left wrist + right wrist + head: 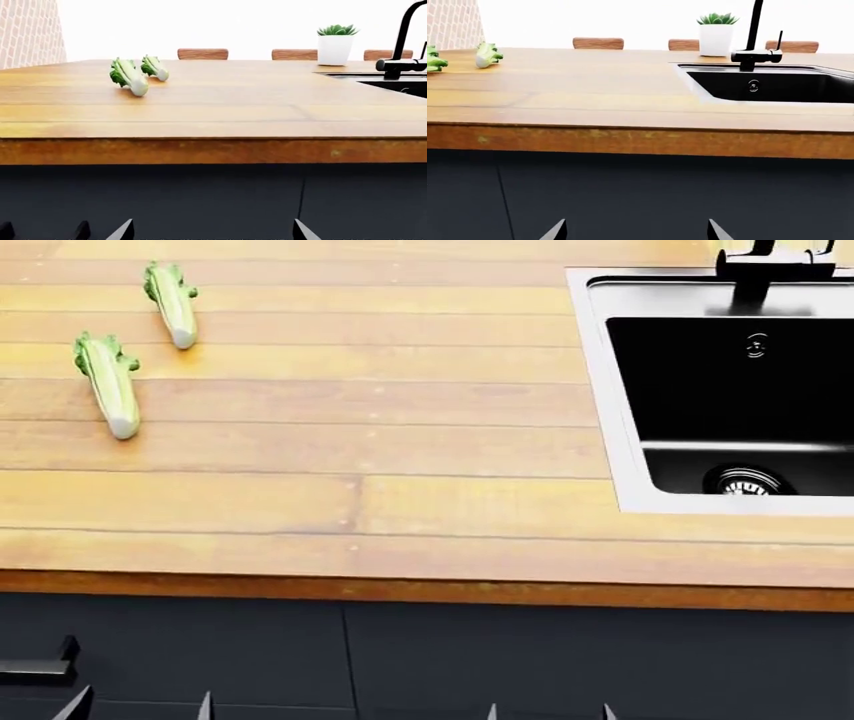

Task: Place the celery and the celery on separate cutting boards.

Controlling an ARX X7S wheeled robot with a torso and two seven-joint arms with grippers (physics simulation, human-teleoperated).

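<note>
Two celery bunches lie on the wooden counter at its far left, tops pointing away from me. The nearer celery (pixel 110 385) (pixel 129 76) lies just left of the farther celery (pixel 172 305) (pixel 155 67), and they do not touch. The right wrist view catches both at its edge: the farther celery (pixel 488 54) and part of the nearer celery (pixel 434 59). My left gripper (pixel 140 708) (pixel 212 231) and right gripper (pixel 549 712) (pixel 636 231) hang open and empty below the counter's front edge, before the dark cabinet. The cutting boards are out of view.
A black sink with a steel rim (pixel 627 390) and a black faucet (pixel 761 265) fill the counter's right side. A potted succulent (pixel 335 42) stands behind it, with chair backs (pixel 203 53) beyond the far edge. The counter's front edge (pixel 400 590) overhangs dark cabinet doors (pixel 400 660).
</note>
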